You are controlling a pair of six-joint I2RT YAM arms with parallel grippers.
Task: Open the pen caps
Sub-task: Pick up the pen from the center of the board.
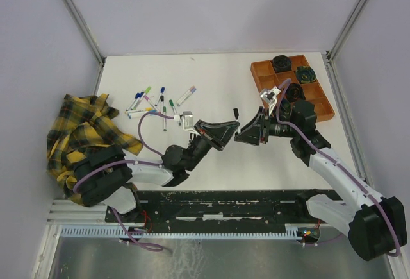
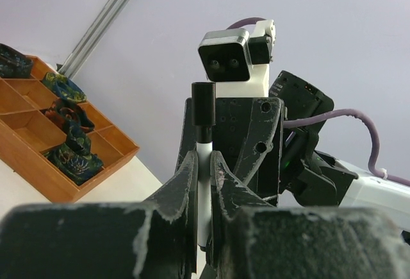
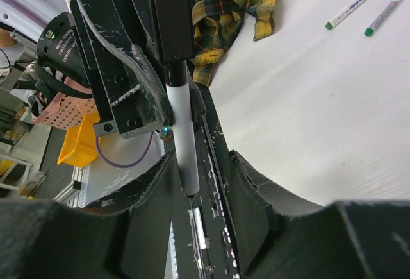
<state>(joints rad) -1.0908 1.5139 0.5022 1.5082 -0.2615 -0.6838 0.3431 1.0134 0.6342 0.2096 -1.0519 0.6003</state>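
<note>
**Left end effector pinches black-capped pen; right one spread around it**

The left end effector (image 2: 204,157) is pressed together on a white pen barrel (image 2: 204,195). Its black cap (image 2: 204,102) stands just beyond the fingertips. The right end effector (image 3: 200,160) faces it, fingers spread either side of the same barrel with gaps showing. Other capped pens (image 1: 160,102) lie on the bench (image 1: 211,86), well beyond the left end effector.

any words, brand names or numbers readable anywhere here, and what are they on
"DAMIAO" can be read on the left arm's round black motor.
loose pens: faint dark marks along the barrels, too small and blurred to read.
held pen and its black cap: no print shows.
orange tray: no label shows.
</note>
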